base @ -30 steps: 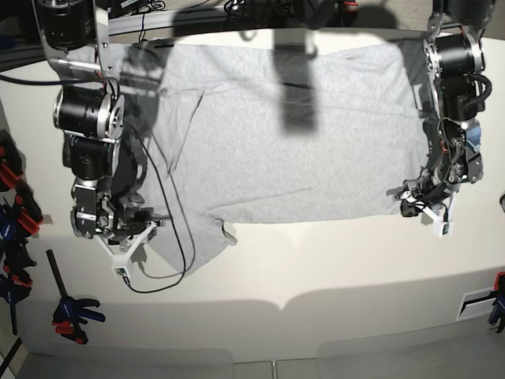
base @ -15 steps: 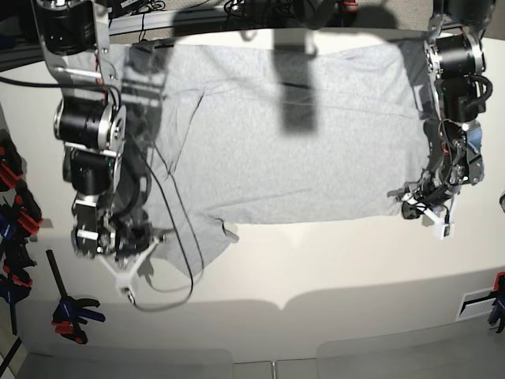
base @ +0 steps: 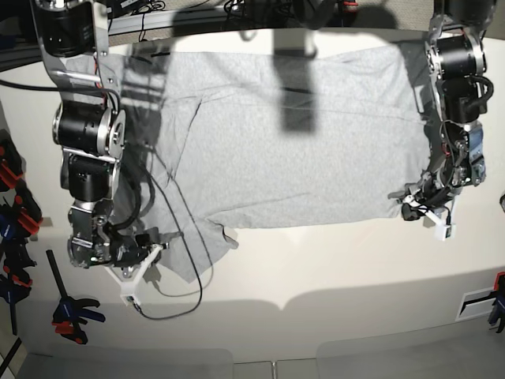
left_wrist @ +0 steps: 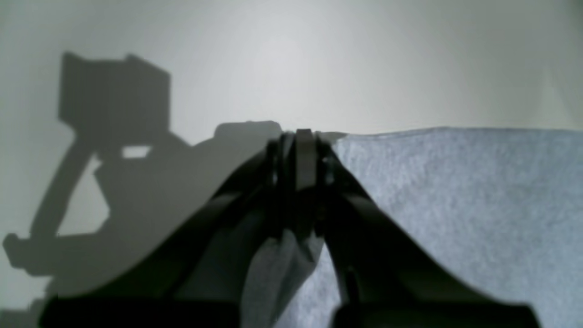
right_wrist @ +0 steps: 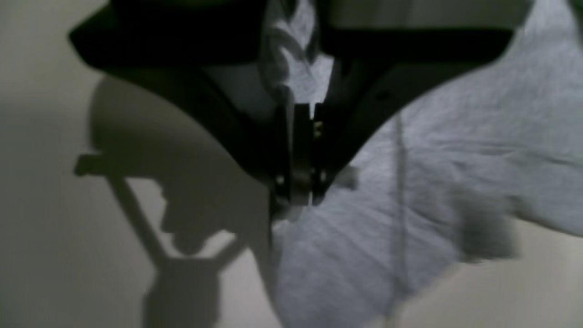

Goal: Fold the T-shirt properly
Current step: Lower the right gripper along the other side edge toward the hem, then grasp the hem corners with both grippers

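The light grey T-shirt point(base: 292, 142) lies spread flat on the white table point(base: 331, 268), plain side up. My right gripper point(base: 142, 264) sits at the shirt's near-left sleeve corner. In the right wrist view its black fingers point(right_wrist: 291, 150) are closed together, with grey cloth point(right_wrist: 410, 191) bunched between them. My left gripper point(base: 410, 207) is at the shirt's near-right corner. The left wrist view shows the left gripper point(left_wrist: 303, 146) shut, with a fold of the T-shirt point(left_wrist: 455, 205) pinched and hanging between its fingers.
Orange, blue and black clamps point(base: 16, 213) hang along the table's left edge, one more point(base: 75, 312) lies lower down and another point(base: 497, 304) is at the right edge. A black cable point(base: 185, 288) loops on the table beside my right gripper.
My right gripper has closed on the sleeve corner and shifted slightly down and right, dragging the cloth a little. The left gripper has stayed in place, still shut on its corner.
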